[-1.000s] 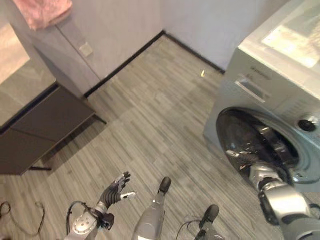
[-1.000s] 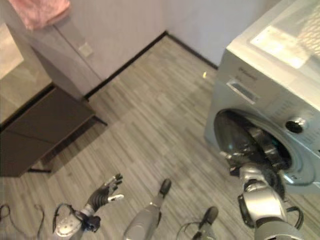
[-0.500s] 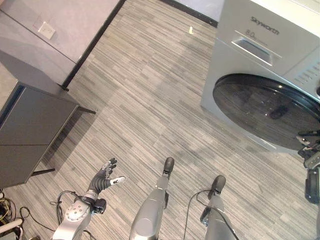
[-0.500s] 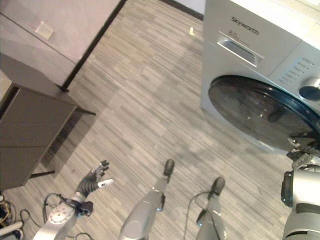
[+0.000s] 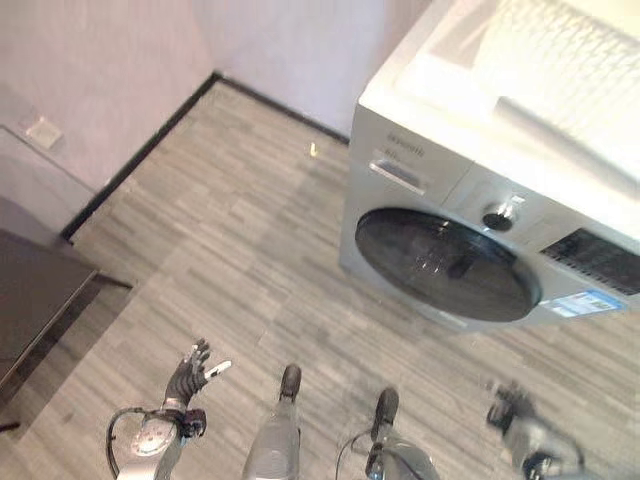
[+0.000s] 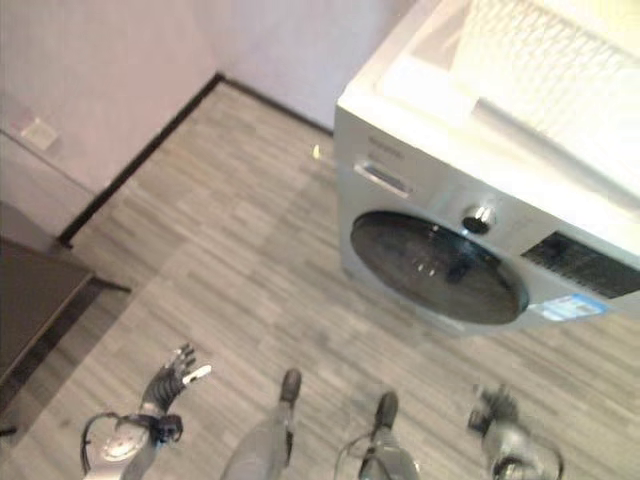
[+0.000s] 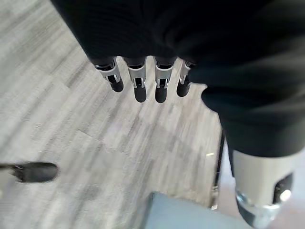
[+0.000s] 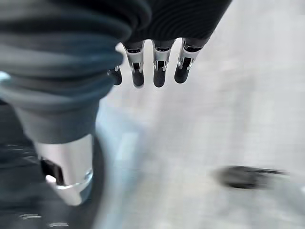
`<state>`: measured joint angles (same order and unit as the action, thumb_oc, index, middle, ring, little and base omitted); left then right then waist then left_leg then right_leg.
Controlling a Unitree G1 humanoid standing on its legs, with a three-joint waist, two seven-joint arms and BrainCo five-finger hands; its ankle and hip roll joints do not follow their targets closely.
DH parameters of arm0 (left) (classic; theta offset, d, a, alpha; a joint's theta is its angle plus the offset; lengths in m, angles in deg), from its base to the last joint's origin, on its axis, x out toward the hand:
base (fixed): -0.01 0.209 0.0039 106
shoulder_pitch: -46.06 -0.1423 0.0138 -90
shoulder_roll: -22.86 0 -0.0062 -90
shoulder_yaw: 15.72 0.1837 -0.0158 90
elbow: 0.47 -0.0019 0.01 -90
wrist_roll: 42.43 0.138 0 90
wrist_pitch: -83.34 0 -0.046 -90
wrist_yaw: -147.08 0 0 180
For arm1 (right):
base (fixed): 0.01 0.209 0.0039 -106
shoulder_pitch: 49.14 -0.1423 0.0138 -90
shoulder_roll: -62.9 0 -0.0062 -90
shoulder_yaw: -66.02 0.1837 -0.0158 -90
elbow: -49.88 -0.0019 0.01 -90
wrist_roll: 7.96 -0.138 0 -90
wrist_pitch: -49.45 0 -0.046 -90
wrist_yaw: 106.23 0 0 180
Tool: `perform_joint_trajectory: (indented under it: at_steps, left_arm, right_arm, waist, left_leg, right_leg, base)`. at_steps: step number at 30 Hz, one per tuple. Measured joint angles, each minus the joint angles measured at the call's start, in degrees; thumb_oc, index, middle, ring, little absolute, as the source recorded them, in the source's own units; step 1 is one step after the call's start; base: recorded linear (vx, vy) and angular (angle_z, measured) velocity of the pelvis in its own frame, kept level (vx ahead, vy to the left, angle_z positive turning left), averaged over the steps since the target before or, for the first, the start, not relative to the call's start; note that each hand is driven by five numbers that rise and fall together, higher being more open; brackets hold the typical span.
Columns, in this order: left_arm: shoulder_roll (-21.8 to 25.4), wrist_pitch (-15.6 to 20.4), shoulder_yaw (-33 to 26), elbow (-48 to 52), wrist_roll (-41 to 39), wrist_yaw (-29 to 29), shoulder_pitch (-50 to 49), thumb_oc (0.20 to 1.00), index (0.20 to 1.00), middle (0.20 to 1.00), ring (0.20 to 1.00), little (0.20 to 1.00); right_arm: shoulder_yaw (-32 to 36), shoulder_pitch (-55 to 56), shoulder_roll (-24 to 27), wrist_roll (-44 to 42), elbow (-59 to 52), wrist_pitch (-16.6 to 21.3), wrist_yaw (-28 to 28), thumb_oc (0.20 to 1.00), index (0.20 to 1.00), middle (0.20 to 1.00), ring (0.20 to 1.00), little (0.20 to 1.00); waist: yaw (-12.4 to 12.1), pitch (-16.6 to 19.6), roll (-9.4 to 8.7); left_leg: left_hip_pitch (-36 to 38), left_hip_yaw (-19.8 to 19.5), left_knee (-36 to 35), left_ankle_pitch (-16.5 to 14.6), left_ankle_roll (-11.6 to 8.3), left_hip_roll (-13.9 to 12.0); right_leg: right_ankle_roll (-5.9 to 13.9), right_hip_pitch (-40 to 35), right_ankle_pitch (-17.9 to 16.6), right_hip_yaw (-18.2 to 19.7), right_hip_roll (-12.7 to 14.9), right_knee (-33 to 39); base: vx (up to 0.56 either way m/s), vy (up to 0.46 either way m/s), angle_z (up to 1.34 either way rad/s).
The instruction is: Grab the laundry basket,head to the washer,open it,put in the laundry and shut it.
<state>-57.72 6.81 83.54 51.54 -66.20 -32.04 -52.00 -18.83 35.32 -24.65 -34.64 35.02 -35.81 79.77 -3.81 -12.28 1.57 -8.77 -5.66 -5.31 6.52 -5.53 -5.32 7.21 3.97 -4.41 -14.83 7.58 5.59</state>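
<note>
While round glass door (image 5: 447, 264) sits shut.

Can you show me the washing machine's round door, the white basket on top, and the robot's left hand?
Dark round glass washer door (image 5: 445, 264), left eye view, middle of glass.
White slatted laundry basket (image 5: 575, 75), left eye view, its wall.
Left hand (image 5: 187, 374), left eye view, palm.

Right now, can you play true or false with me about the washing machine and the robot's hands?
1. The washer door is shut. True.
2. A white laundry basket sits on top of the washer. True.
3. The left hand is gripping the basket. False: it is open and holds nothing, low over the floor.
4. The right hand is touching the door. False: it is open, away from the door, holding nothing.
</note>
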Motion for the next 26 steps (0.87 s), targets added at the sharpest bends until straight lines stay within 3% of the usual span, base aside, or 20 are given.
perform_joint_trajectory:
  at_steps: [3, 9, 12, 13, 14, 20, 26]
  left_arm:
    - [-1.78, -0.38, -1.87, -5.78, 2.52, -0.26, 0.2, 1.0, 1.0, 1.0, 1.0, 1.0]
    - [-6.66, -1.91, -4.06, -24.07, 6.4, -1.2, 1.59, 1.0, 1.0, 1.0, 1.0, 1.0]
    - [-8.21, -2.58, -3.81, -27.46, 6.91, -1.7, 0.63, 1.0, 1.0, 1.0, 1.0, 1.0]
    - [-8.72, -2.68, -3.79, -28.76, 6.93, -1.76, 0.76, 1.0, 1.0, 1.0, 1.0, 1.0]
    - [-8.95, -2.73, -3.44, -28.77, 6.97, -1.8, 0.7, 1.0, 1.0, 1.0, 1.0, 1.0]
    - [-10.1, -2.68, -2.22, -29.67, 8.74, -1.78, -0.01, 1.0, 1.0, 1.0, 1.0, 1.0]
    - [-10.12, -2.69, -1.6, -30.37, 9.2, -1.8, 0.13, 1.0, 1.0, 1.0, 1.0, 1.0]
  right_arm:
    - [0.5, 6.66, -3.26, 0.59, 3.88, -0.33, -1.1, 1.0, 1.0, 1.0, 1.0, 1.0]
    - [-3.61, 12.7, -6.44, 8.11, 9.72, -2.78, -3.51, 1.0, 1.0, 1.0, 1.0, 1.0]
    - [-5.38, 13.45, -6.96, 9.68, 8.98, -3.32, -4.04, 1.0, 1.0, 1.0, 1.0, 1.0]
    - [-5.64, 13.61, -6.94, 10.66, 8.52, -3.29, -4.06, 1.0, 1.0, 1.0, 1.0, 1.0]
    - [-5.83, 13.67, -7.02, 10.87, 8.26, -3.29, -4.07, 1.0, 1.0, 1.0, 1.0, 1.0]
    - [-5.86, 13.79, -6.82, 11.81, 7.46, -3.39, -4.29, 1.0, 1.0, 1.0, 1.0, 1.0]
    - [-6.83, 13.64, -5.82, 11.8, 6.24, -3.38, -4.33, 1.0, 1.0, 1.0, 1.0, 1.0]
  waist:
    - [1.76, 3.45, 0.05]
    - [2.88, 10.97, -0.8]
    - [3.26, 12.98, -1.28]
    - [3.14, 13.46, -0.94]
    - [3.29, 13.86, -1.84]
    - [3.44, 14.23, -1.4]
    - [4.45, 14.28, -1.16]
  left_leg:
    - [2.22, 0.09, -0.02, -0.6, 0.05, 0.01]
    - [6.08, 0.26, -0.32, -2.34, -0.15, -0.75]
    - [6.87, 0.68, -0.32, -2.46, -0.3, -1.06]
    - [6.75, 0.88, -0.32, -2.46, -0.29, -1.08]
    - [7.04, 1.25, -0.25, -2.45, -0.3, -1.1]
    - [8.87, 3.35, -0.34, -2.65, 0.03, -1.28]
    - [9.66, 3.67, -0.33, -2.74, 0.19, -1.36]
  right_leg:
    - [0.13, -2.17, 0.44, -0.05, 0.01, 0.01]
    - [-0.53, -5.86, 2.21, 0.05, -0.35, 0.02]
    - [-0.6, -6.2, 2.26, 0.4, -0.58, 0.02]
    - [-0.74, -6.1, 2.16, 0.41, -0.61, 0.01]
    - [-0.78, -6.15, 2.14, 0.59, -0.5, 0.01]
    - [-0.79, -6.98, 1.71, 3.19, -0.67, 0.01]
    - [-0.8, -7.22, 1.7, 3.47, -0.73, 0.01]
  base:
    - [0.06, 0.013, -0.02]
    - [0.03, 0.028, -0.02]
    - [0.01, 0.055, -0.08]
    - [0.0, 0.046, -0.03]
    - [0.0, 0.063, -0.1]
    - [-0.01, 0.024, -0.18]
    - [0.0, 0.001, -0.04]
